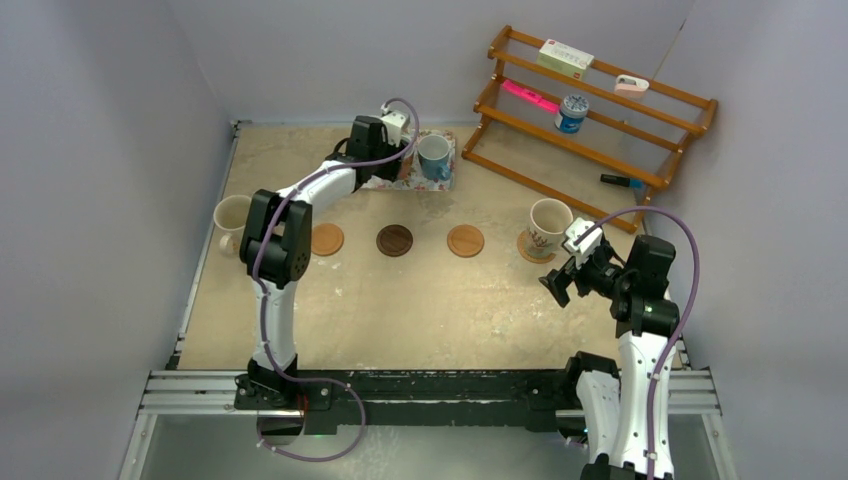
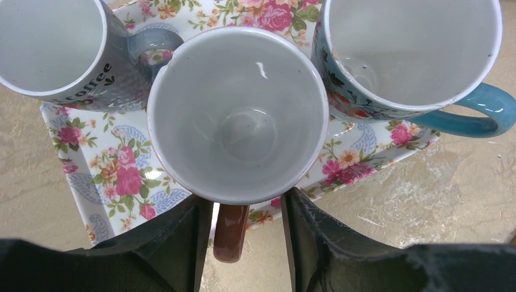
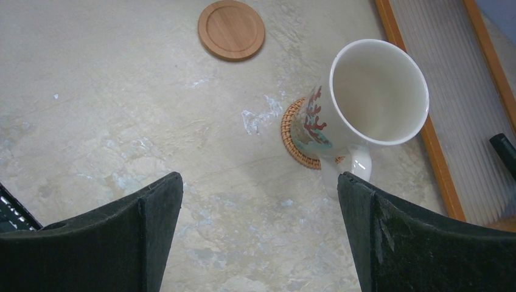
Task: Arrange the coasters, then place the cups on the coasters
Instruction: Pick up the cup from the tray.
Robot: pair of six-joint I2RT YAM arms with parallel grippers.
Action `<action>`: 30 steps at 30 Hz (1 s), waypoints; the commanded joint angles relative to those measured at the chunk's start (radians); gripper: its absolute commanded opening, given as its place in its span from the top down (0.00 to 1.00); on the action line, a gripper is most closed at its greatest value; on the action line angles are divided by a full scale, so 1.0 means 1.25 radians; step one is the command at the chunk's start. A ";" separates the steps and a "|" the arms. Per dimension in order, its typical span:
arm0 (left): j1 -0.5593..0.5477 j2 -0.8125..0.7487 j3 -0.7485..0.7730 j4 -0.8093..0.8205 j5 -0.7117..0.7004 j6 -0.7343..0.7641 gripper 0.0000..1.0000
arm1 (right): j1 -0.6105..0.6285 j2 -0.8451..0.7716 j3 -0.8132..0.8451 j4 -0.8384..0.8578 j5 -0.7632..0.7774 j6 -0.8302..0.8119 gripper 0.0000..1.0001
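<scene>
On the floral tray stand three cups: a reddish-orange one, a grey-blue one and a light blue one. My left gripper is open around the reddish cup's brown handle; the left finger is close against it and a gap shows on the right. In the top view this gripper is over the tray beside the light blue cup. Three bare coasters lie in a row. A cream cup stands on a woven coaster. My right gripper is open, empty, just short of it.
Another cream cup stands at the table's left edge. A wooden rack at the back right holds a blue-and-white tin, a box and small items. A tan wooden coaster lies beyond the right gripper.
</scene>
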 commanded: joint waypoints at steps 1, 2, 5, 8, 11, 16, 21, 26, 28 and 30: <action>0.003 0.008 0.036 0.021 -0.007 0.015 0.54 | -0.002 -0.003 -0.007 -0.006 -0.023 -0.010 0.01; 0.003 0.010 0.037 0.020 -0.012 0.016 0.56 | -0.003 -0.003 -0.006 -0.006 -0.023 -0.010 0.01; 0.003 0.012 0.038 0.018 -0.017 0.019 0.60 | -0.002 -0.003 -0.007 -0.006 -0.023 -0.011 0.01; 0.003 0.013 0.038 0.017 -0.018 0.020 0.64 | -0.003 -0.003 -0.006 -0.006 -0.023 -0.012 0.01; 0.004 0.014 0.039 0.016 -0.017 0.022 0.65 | -0.003 -0.004 -0.007 -0.008 -0.024 -0.013 0.01; 0.003 0.017 0.038 0.015 -0.017 0.023 0.66 | -0.002 -0.006 -0.008 -0.008 -0.024 -0.014 0.01; 0.003 0.018 0.038 0.012 -0.018 0.028 0.72 | -0.002 -0.005 -0.008 -0.009 -0.025 -0.015 0.01; 0.005 0.017 0.038 0.009 -0.018 0.028 0.78 | -0.003 -0.007 -0.008 -0.010 -0.026 -0.015 0.01; 0.004 0.016 0.038 0.010 -0.020 0.028 0.81 | -0.003 -0.008 -0.008 -0.010 -0.026 -0.015 0.01; 0.004 0.015 0.038 0.010 -0.019 0.030 0.90 | -0.002 -0.008 -0.008 -0.010 -0.026 -0.015 0.01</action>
